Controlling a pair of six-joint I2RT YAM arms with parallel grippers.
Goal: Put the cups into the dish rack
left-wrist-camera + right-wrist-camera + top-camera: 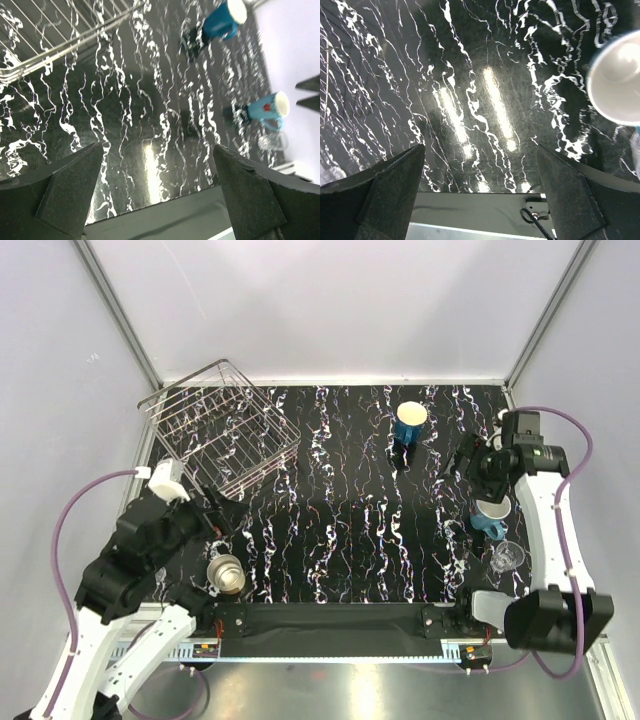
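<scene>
The silver wire dish rack (220, 425) stands at the far left with no cup in it; its edge shows in the left wrist view (50, 47). The dark blue cup (410, 422) stands far centre-right, also in the left wrist view (225, 20). The light blue cup (490, 516) and the clear glass (507, 557) stand near right. The beige-silvery cup (226, 573) stands near left. My left gripper (228, 512) is open and empty between the rack and the beige cup. My right gripper (463, 457) is open and empty just beyond the light blue cup (620, 80).
The black marbled tabletop (340, 520) has white walls on three sides. A black bar (330, 618) runs along the near edge between the arm bases. Purple cables loop beside both arms.
</scene>
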